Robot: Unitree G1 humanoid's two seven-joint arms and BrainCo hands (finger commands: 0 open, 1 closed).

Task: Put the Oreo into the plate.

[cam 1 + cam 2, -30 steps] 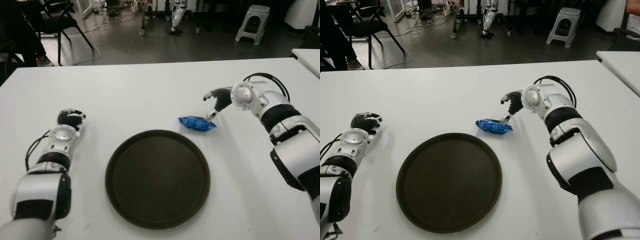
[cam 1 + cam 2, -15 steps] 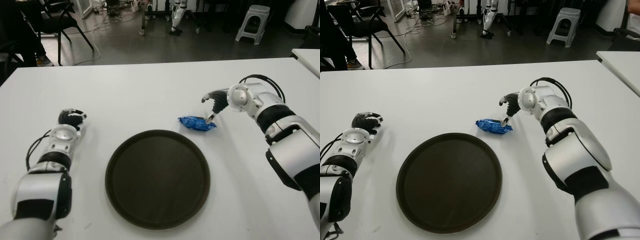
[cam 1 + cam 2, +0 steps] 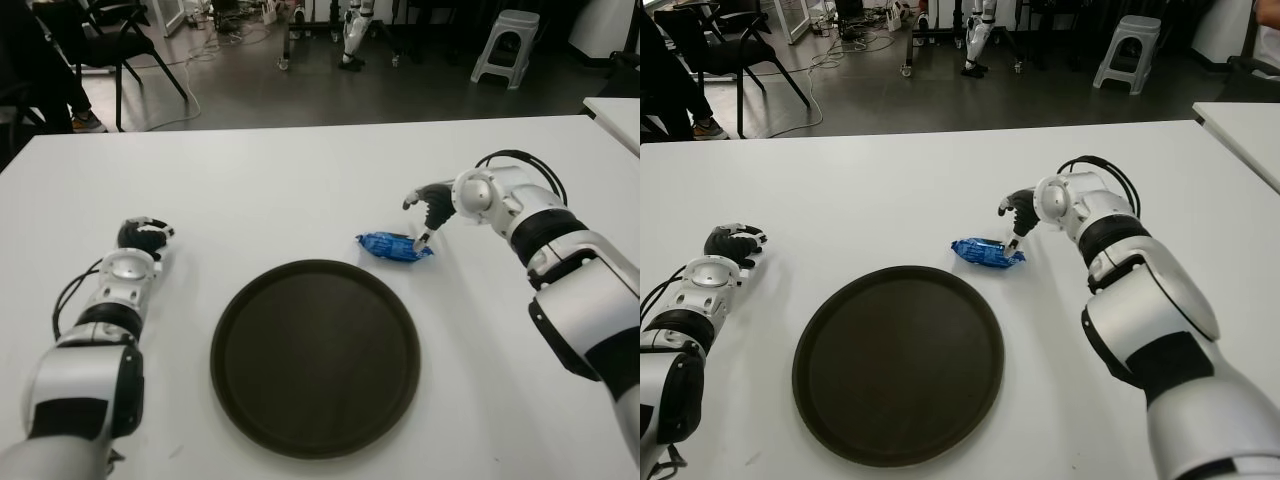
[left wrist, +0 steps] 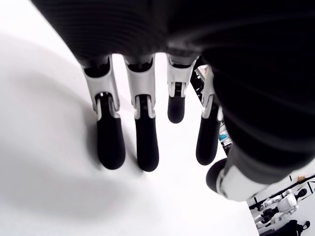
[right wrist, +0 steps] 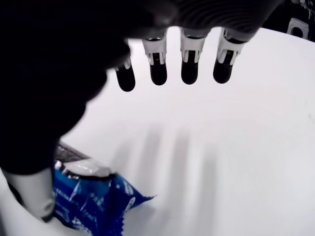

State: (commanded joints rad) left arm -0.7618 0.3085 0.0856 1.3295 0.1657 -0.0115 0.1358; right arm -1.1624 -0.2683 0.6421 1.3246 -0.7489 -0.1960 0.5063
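Our right robot hand [image 3: 432, 208] hovered over the right end of the blue Oreo packet [image 3: 394, 247], its fingers [image 5: 158, 66] spread and holding nothing; the thumb tip showed just at the wrapper's crimped end, and we could not tell whether it touched. The packet lay on the white desk [image 3: 300, 190], just beyond the far right rim of the dark round plate [image 3: 314, 357], which held nothing and sat toward the desk's near edge. We saw white print on the wrapper, too small for us to read. Our left robot hand [image 3: 142, 237] showed near the desk's left edge, well apart from the plate, its fingers [image 4: 109, 142] extended and relaxed, holding nothing. Beyond the desk's far edge we saw a grey floor with black chairs [image 3: 110, 35], cables and a pale stool [image 3: 505, 45].
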